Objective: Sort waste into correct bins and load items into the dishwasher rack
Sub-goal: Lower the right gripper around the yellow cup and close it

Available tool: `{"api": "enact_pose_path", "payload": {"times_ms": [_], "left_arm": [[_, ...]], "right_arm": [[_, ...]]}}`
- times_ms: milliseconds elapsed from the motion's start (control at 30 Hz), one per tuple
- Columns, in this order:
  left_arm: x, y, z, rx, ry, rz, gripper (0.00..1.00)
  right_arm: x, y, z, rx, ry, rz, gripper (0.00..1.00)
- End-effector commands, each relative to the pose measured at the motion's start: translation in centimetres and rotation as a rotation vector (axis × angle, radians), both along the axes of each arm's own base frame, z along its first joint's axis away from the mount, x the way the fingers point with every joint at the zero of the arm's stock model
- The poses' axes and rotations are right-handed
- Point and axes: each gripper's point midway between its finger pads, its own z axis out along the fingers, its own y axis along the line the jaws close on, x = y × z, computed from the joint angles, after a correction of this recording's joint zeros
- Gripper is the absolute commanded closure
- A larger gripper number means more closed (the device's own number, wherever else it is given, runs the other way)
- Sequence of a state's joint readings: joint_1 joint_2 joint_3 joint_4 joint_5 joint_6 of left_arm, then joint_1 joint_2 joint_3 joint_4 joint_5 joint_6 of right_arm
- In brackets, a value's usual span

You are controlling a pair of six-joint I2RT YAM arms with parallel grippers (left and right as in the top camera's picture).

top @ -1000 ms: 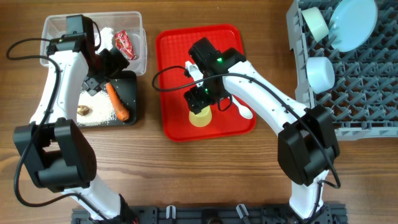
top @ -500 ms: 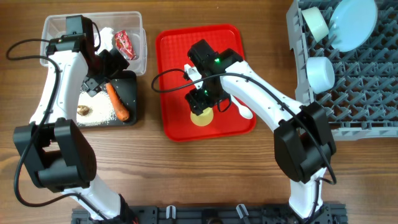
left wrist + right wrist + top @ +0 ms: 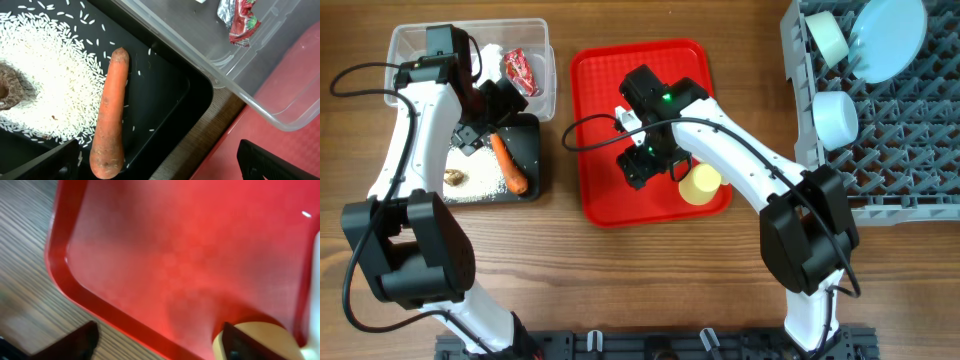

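In the left wrist view, the left gripper (image 3: 159, 167) shows only the tips of its fingers (image 3: 47, 162) at the bottom edge. The small brown food lump (image 3: 7, 90) is cut by the left edge and the small red wrapper (image 3: 240, 17) by the top. The right wrist view is blurred throughout. There the small yellow cup (image 3: 265, 340) runs off the bottom edge, partly behind a finger (image 3: 237, 340) of the right gripper (image 3: 159, 332). From overhead, the dishwasher rack (image 3: 900, 150) and pale blue round plate (image 3: 890, 40) pass out of frame, and the left arm (image 3: 420, 120) covers part of the crumpled white tissue (image 3: 492, 52).
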State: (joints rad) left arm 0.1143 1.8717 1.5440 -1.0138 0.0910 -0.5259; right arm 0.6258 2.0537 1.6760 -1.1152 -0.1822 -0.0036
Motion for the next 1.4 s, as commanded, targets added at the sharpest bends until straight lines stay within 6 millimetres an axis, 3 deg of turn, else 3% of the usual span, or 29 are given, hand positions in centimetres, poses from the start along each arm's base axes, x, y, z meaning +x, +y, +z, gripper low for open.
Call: {"api": "enact_pose_path", "payload": {"times_ms": [0, 167, 233, 333, 467, 533, 700, 1033, 1367], "left_arm": [[0.5, 0.4, 1.7, 0.019, -0.046, 0.004, 0.0], [0.5, 0.4, 1.7, 0.019, -0.046, 0.004, 0.0], [0.4, 0.4, 1.7, 0.018, -0.043, 0.004, 0.0], [0.3, 0.3, 1.7, 0.018, -0.039, 0.004, 0.0], [0.3, 0.3, 1.7, 0.018, -0.038, 0.004, 0.0], [0.3, 0.3, 1.7, 0.018, -0.038, 0.004, 0.0], [0.3, 0.3, 1.7, 0.018, -0.038, 0.004, 0.0], [0.2, 0.3, 1.7, 0.018, -0.035, 0.004, 0.0], [0.1, 0.3, 1.6, 0.018, -0.032, 0.003, 0.0]], "right_arm": [[0.8, -1.1, -0.7, -0.067, -0.034, -0.014, 0.07], [2.8, -1.1, 3.5, -0.016, -0.108, -0.094, 0.0], [3.3, -2.4, 5.5, -0.022, -0.127, -0.137, 0.0], [3.2, -4.9, 6.1, -0.071, -0.105, -0.192, 0.0], [2.1, -7.5, 4.6, -0.128, -0.024, -0.229, 0.02], [1.1, -8.6, 2.5, -0.161, 0.024, -0.24, 0.02], [0.2, -9.1, 0.2, -0.179, 0.051, -0.239, 0.07], [-0.9, -9.7, -1.2, -0.201, 0.084, -0.247, 0.22], [-1.9, -10.2, -3.5, -0.215, 0.103, -0.255, 0.22]]}}
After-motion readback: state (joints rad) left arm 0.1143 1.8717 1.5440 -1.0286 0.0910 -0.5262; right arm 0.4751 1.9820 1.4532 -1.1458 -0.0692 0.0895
